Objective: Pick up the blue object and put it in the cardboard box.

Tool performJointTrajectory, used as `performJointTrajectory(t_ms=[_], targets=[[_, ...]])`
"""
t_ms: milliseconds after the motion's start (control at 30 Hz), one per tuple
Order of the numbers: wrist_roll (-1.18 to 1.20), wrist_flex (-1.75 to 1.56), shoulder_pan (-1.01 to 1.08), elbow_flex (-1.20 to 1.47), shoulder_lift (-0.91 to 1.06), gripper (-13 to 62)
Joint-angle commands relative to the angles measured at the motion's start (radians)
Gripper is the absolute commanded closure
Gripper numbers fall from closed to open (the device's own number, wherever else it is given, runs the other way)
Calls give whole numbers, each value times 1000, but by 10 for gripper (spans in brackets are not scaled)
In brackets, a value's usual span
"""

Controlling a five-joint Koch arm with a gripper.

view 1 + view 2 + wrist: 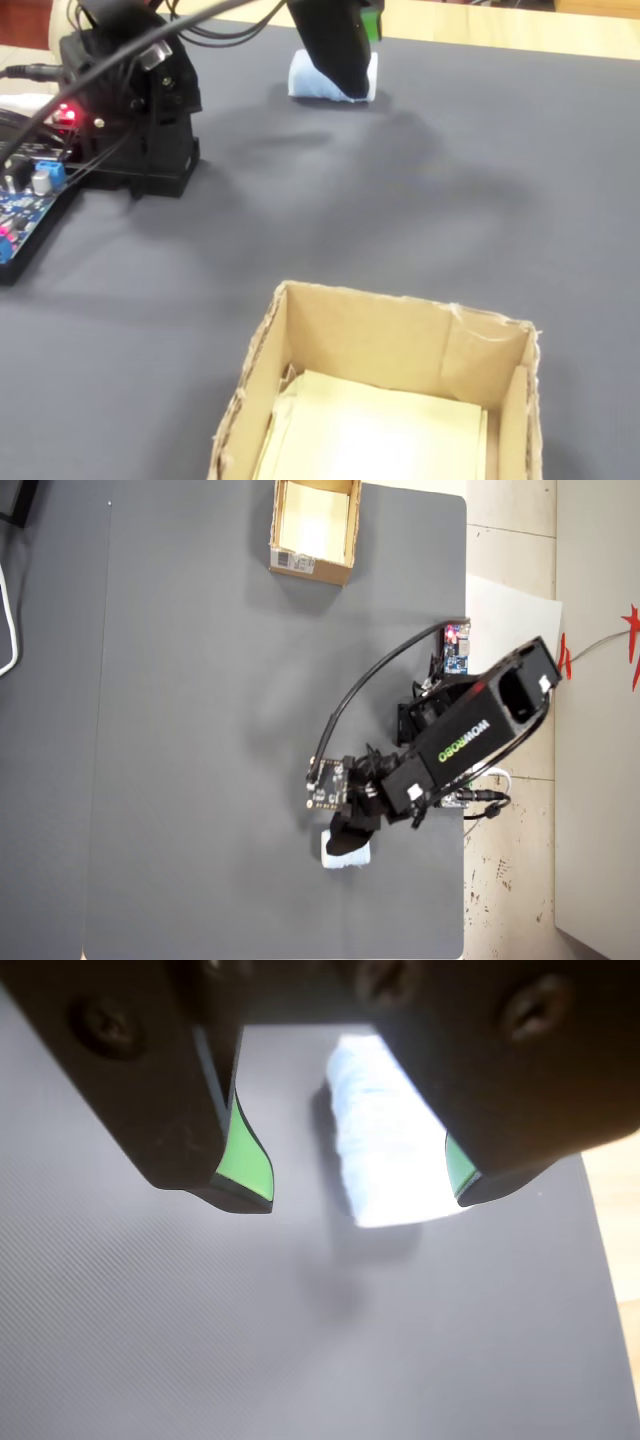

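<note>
claw open over the block

in the wrist view the gripper (365,1195) hangs with its jaws spread wide, green pads (245,1155) facing inward. the pale blue block (385,1145) lies on the grey mat (200,1340) between them, nearer the right jaw, which covers part of it; whether that pad touches the block cannot be told. the left jaw stands clear of it, and nothing is gripped.

in the fixed view the block (305,80) sits at the far side of the mat, partly behind the dark gripper. the box (400,340) stands open in the foreground, well apart from the block.

overhead, the block (350,855) lies near the mat's lower right; the box (312,528) is at the top edge.
</note>
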Motion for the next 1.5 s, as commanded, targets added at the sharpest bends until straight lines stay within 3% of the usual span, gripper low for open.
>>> performJointTrajectory(t_ms=[0, 433, 1067, 1200, 1367, 1467], targets=[[107, 12, -21, -92, 0, 157], [92, 161, -121, -126, -58, 157], [-26, 6, -215, -133, -218, 165], [-55, -66, -198, -130, -252, 234], [-143, -117, -156, -129, -242, 380], [-184, -146, -118, -126, -206, 394]])
